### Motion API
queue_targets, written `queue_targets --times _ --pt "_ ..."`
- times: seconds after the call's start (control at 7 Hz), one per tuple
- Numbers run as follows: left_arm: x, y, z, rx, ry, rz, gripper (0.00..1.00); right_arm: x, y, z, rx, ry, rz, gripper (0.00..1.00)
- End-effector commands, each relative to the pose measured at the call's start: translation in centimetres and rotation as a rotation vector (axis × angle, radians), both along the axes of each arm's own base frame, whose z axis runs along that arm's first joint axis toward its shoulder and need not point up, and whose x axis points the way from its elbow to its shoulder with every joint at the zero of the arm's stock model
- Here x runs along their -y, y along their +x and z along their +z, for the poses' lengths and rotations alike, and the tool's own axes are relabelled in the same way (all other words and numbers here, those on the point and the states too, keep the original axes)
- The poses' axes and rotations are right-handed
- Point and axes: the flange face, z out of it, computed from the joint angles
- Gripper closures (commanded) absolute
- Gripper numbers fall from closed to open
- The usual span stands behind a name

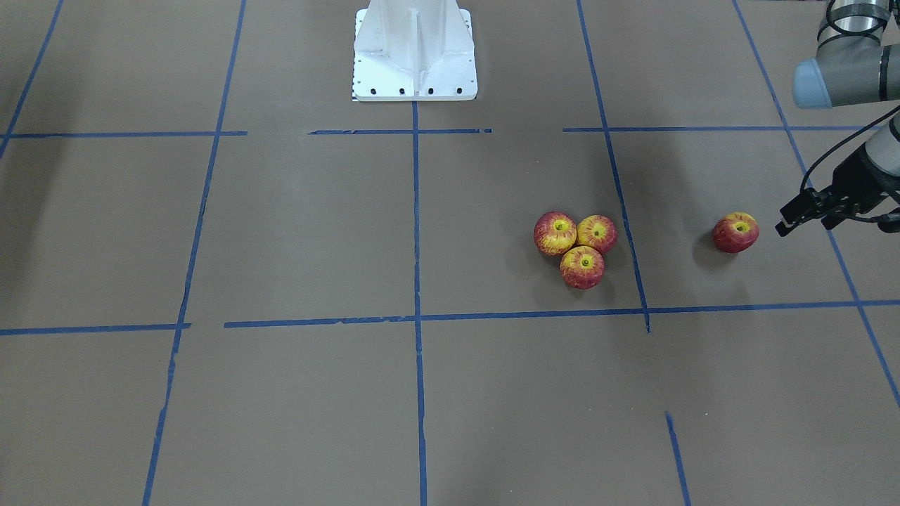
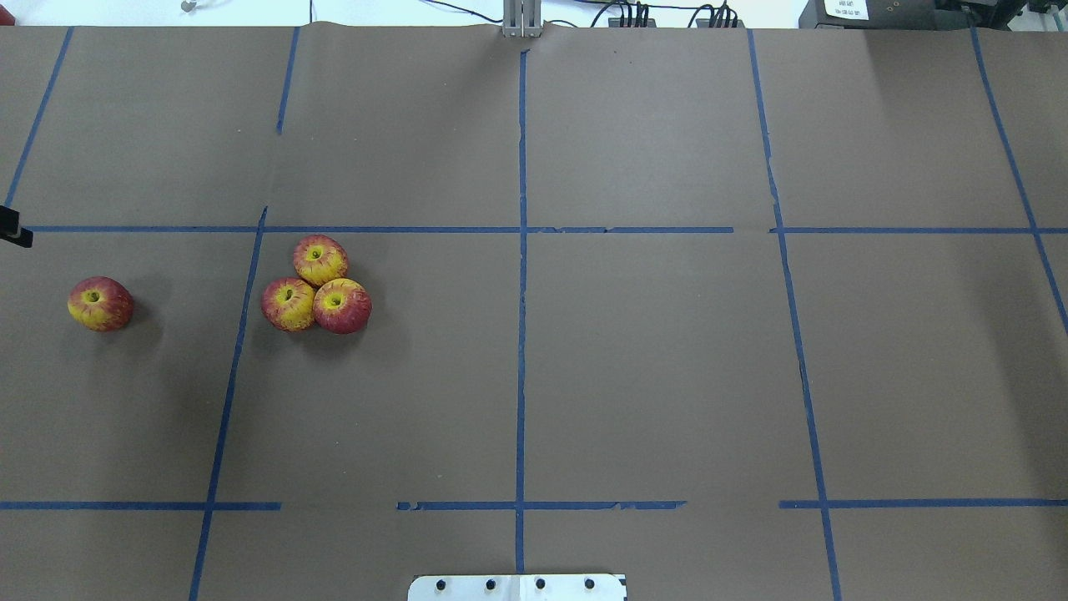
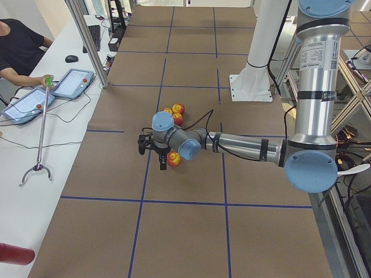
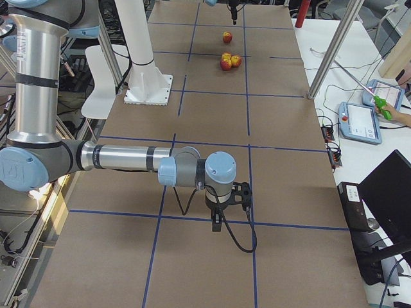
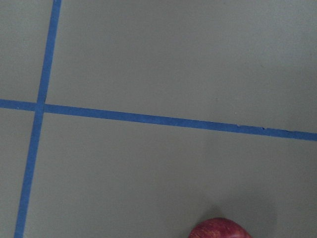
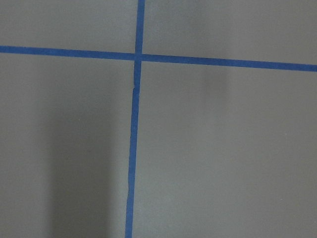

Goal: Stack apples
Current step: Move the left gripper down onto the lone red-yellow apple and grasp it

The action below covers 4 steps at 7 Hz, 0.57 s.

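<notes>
Plainly a left-arm job: the lone apple sits nearest my left gripper, and its seat lies further right.

Reading the overhead view left to right: my left gripper (image 1: 807, 221) hangs at the table's (image 2: 667, 376) left edge, jaws parted and empty (as best the front camera shows). The lone apple (image 2: 100, 304) lies near it at about 4 o'clock, stem hollow up and round, so there is no long axis to line up with. At 3 o'clock from that apple, across a blue tape line (image 2: 242, 334), the trio of apples (image 2: 325, 288) sits touching in a triangle. I judge the dip at their middle to be the seat. Nothing stands between apple and trio. The right gripper (image 4: 228, 208) is well apart, its jaws open.
</notes>
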Motion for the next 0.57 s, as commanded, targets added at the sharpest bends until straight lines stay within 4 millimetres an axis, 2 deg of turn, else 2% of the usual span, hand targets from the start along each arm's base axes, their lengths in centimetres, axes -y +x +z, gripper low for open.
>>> queue_targets --times 0.0,0.43 --pt "-1.0 6.28 -1.0 0.006 -0.023 0.035 0.0 0.0 0.01 0.01 -0.001 0.0 0.0 0.0" --pt "-1.29 7.18 -0.1 0.054 -0.006 0.027 0.0 0.0 0.0 0.0 0.001 0.0 0.0 0.0"
